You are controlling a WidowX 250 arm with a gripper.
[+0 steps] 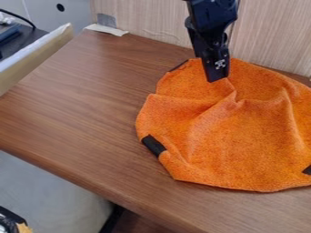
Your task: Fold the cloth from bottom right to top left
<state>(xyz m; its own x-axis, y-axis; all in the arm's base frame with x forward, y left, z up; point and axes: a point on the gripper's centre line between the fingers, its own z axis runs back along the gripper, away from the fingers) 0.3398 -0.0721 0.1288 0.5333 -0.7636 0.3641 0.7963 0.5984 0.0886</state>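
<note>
Rumpled orange cloth, far part beneath the pincer, its grip impossible to make out

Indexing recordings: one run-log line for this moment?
gripper: at upper part of orange cloth | cloth: spread, wrinkled, on table | fold completion: unclear

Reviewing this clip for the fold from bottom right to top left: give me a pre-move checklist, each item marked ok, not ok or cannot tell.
1. Cloth resting on the table: ok.
2. Cloth smooth: not ok, ridges run down from its upper part.
3. End effector at the bottom right: not ok, it is over the cloth's upper part.
4. Cloth gripped by the end effector: cannot tell.
5. Bottom right fully in frame: not ok, the picture's right edge cuts it off near a black patch.
6. Bottom right laid over top left: not ok, it lies at the lower right.
</note>
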